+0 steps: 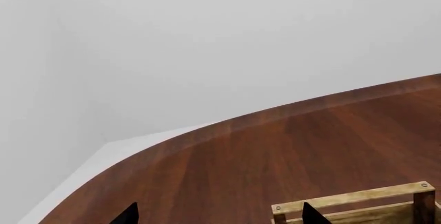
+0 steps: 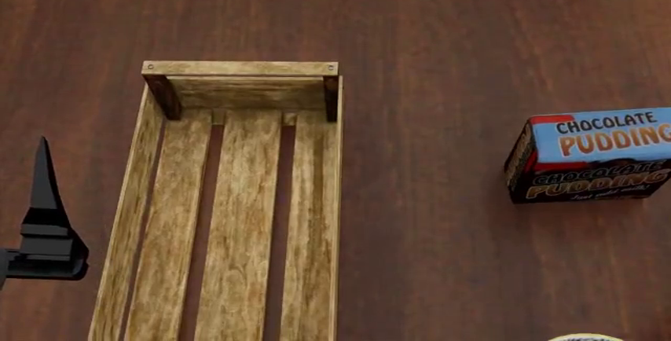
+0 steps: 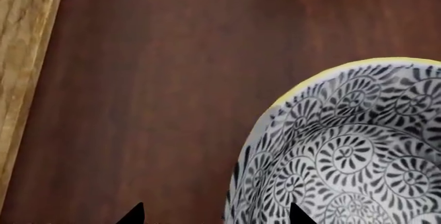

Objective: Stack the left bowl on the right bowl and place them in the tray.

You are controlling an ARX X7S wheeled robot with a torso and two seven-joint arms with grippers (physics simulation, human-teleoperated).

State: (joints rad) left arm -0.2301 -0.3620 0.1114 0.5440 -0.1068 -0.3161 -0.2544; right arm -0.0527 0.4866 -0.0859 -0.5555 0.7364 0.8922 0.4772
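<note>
tray: the light-wood tray (image 2: 239, 199) lies on the dark wooden surface (image 2: 441, 34) in the head view, its slatted bottom bare, no bowl inside it.
bowls: only one bowl is plainly shown, the patterned bowl (image 3: 344, 152) with a yellow rim in the right wrist view, sitting on the surface near the tray's side plank; a pale sliver at the lower edge of the head view may be its rim. whether another bowl is nested in it cannot be told, and no second bowl appears anywhere.
left tool: the left tool (image 1: 217, 214) hangs by the tray's end, its tips spread apart with nothing between them.
right tool: the right tool (image 3: 214, 214) hovers over the bowl's rim, tips parted, one inside the rim and one outside, not yet pinching it.
other: a chocolate pudding box (image 2: 592, 156) rests well apart from the tray.
progress: placing in the tray is still to do; the stacking step cannot be confirmed.
</note>
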